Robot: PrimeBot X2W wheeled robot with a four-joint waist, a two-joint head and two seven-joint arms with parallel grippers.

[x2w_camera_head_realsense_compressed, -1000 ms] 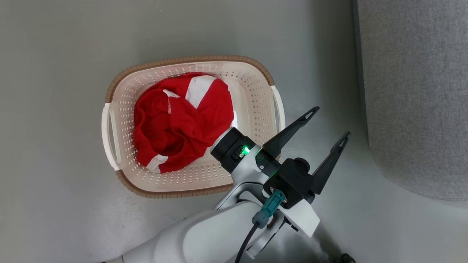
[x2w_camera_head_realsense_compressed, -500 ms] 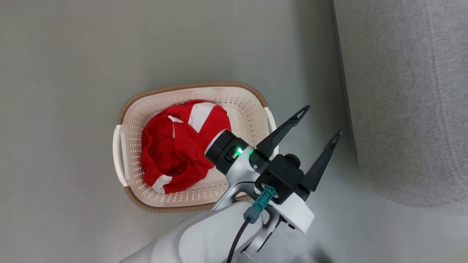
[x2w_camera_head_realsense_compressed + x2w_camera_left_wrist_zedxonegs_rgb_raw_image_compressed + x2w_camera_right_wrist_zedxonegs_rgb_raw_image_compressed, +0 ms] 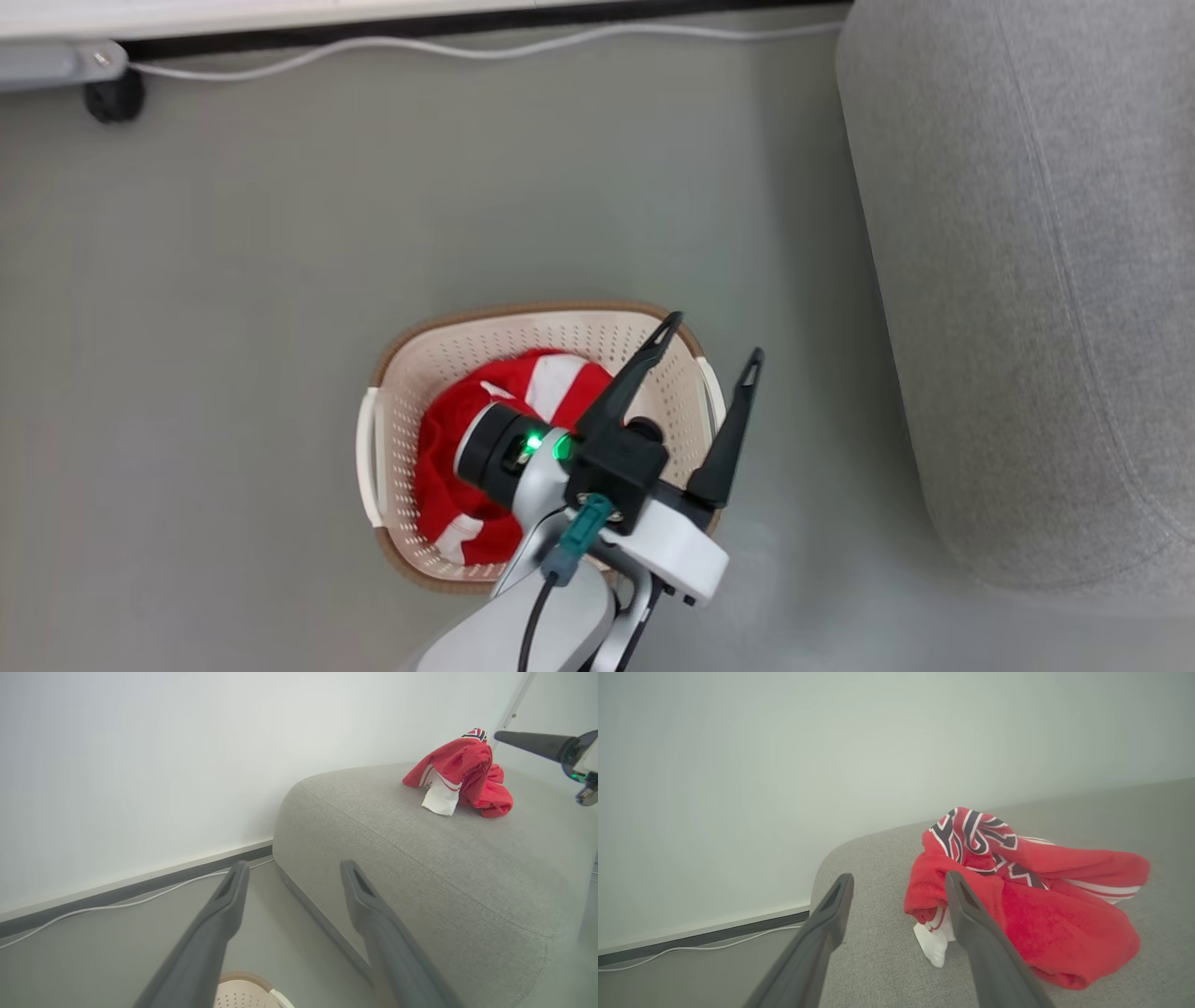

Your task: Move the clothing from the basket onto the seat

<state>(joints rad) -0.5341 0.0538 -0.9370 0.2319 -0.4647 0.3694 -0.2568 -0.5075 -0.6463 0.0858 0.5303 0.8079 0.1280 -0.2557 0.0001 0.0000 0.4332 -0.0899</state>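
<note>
The red piece point(image 3: 446, 457) in the basket point(image 3: 420, 373) lies crumpled just as it did a second ago. It has a white patch on its far side and a white stripe on its near edge. My head camera has moved, so the basket now looks small and low. A white cable point(image 3: 467, 49) and a black wheel point(image 3: 114, 98) have come in at the far edge of the floor point(image 3: 233, 280). My left gripper point(image 3: 715, 336) is wide open with nothing in it. It now shows over the basket's right rim, not over the floor beside it.

A second red piece point(image 3: 1036, 924) lies in a heap on the grey seat point(image 3: 878, 961), which is to the right of the basket. It has dark letters with white edges, white stripes and a white bit poking out on the near side. My right gripper point(image 3: 899, 875) hangs just beside it, fingers apart, holding nothing.
</note>
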